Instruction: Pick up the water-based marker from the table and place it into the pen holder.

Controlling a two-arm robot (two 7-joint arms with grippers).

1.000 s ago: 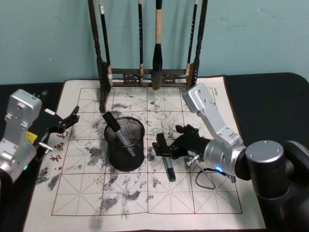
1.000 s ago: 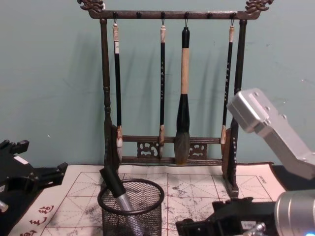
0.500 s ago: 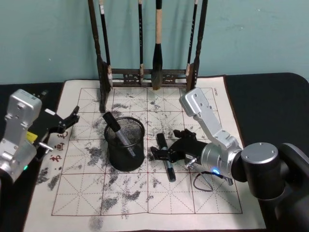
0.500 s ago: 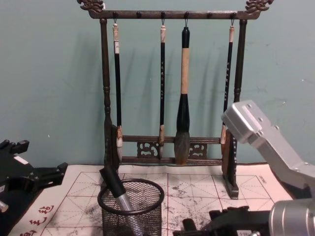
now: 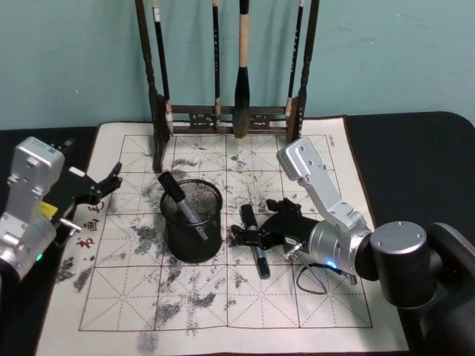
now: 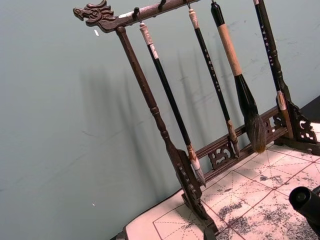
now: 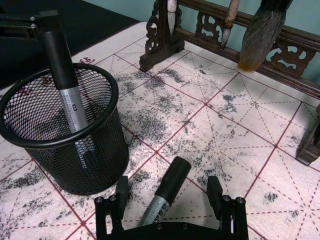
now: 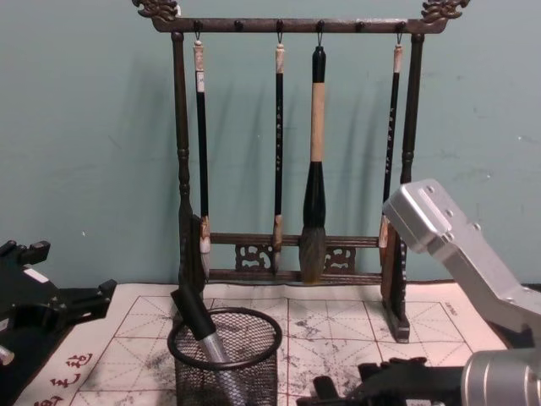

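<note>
Two pincers spread, empty: right pincer (image 7: 168,189) straddling marker (image 5: 260,259) on ink-stained mat (image 5: 200,304); left pincer (image 5: 96,194) parked; teal wall (image 5: 401,52).

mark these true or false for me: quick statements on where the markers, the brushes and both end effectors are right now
1. A capped marker stands in the pen holder. True.
2. The right end effector has lifted the loose marker off the mat. False: that marker lies flat on the mat between the open fingers, not gripped.
3. Four brushes hang on the wooden rack. True.
4. The left end effector hovers over the pen holder. False: it sits at the mat's left edge, apart from the holder.
</note>
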